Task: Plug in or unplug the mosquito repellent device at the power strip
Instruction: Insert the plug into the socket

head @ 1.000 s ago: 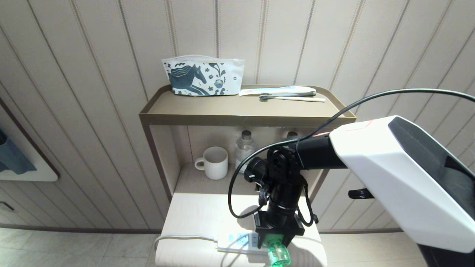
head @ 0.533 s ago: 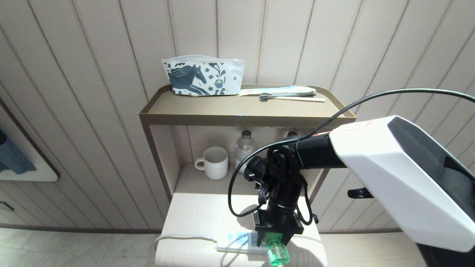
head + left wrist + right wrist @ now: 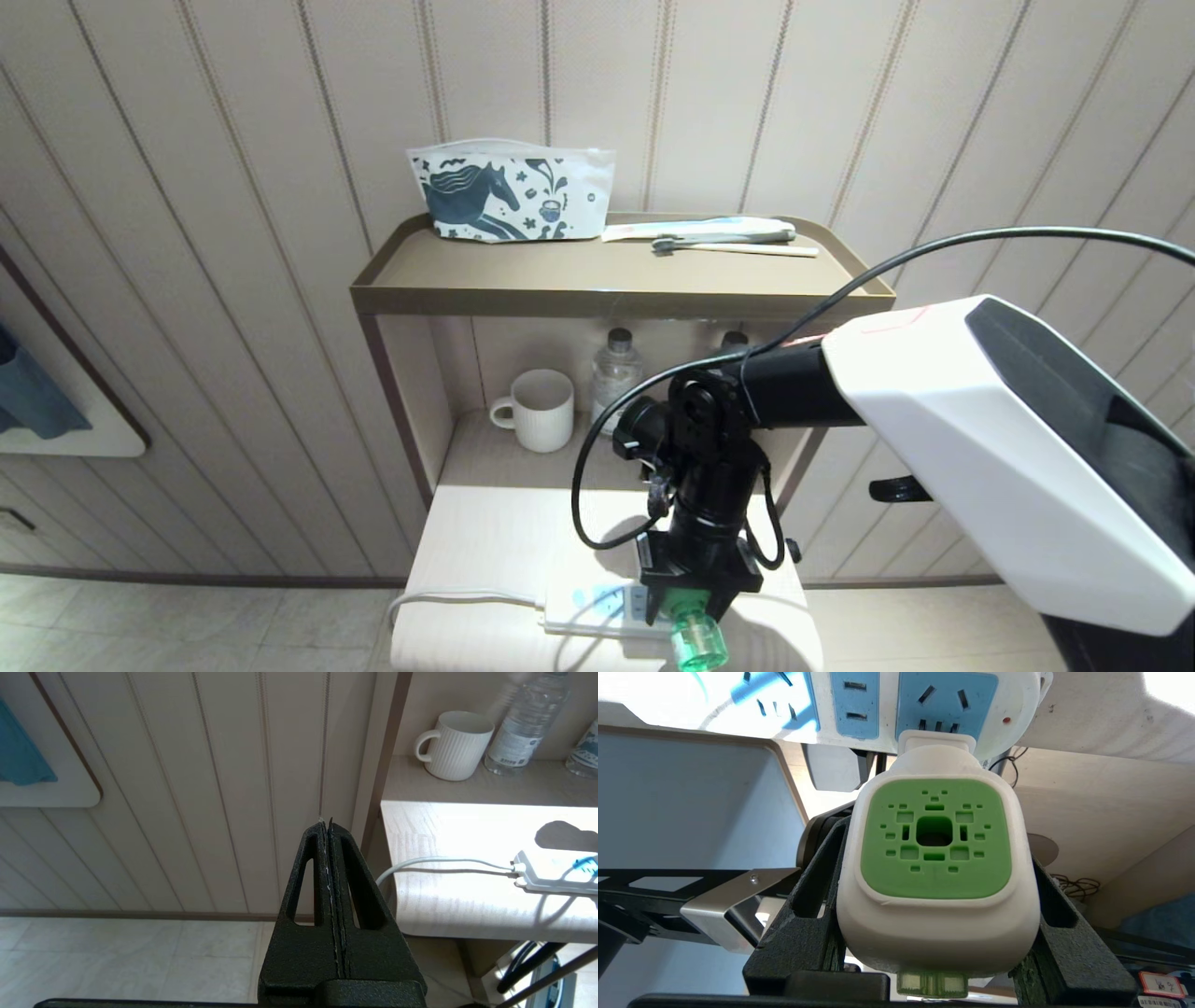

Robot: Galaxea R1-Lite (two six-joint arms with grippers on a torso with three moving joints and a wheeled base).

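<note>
The right gripper points down at the near edge of the low table, its jaws clamped on either side of the mosquito repellent device; the power strip lies just ahead of the jaws, and the device's plug end sits at its end socket panel, though whether the pins are fully in cannot be told; the green bottle sticks out behind the jaws; the left gripper, jaws pressed together on nothing, hangs off the table's side.
</note>
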